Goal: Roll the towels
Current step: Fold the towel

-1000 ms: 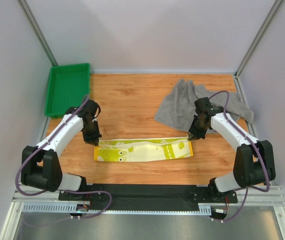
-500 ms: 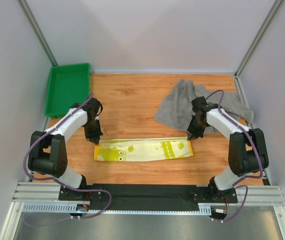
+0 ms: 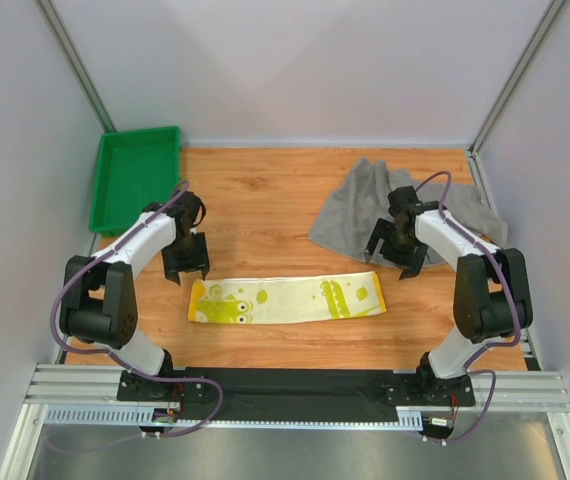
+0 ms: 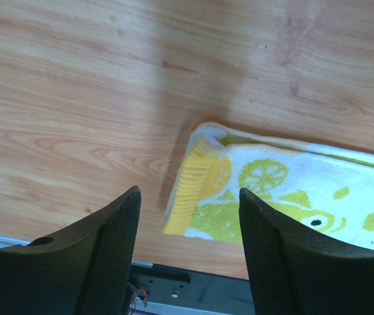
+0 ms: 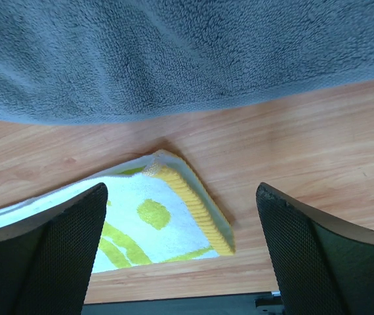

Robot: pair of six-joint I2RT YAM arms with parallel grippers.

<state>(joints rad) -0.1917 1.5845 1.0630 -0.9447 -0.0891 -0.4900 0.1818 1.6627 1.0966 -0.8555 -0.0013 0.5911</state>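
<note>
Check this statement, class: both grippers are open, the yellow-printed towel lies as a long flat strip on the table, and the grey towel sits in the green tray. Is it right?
Not quite. The grey towel lies crumpled on the wooden table at the far right, not in the green tray, as the top external view shows. The rest holds.

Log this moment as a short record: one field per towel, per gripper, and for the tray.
printed towel: flat long strip on the near part of the table, not rolled
grey towel: crumpled heap, far right, not rolled
left gripper: open, holding nothing, by the strip's left end
right gripper: open, holding nothing, by the strip's right end, at the grey towel's near edge
tray: green, at the far left corner
</note>
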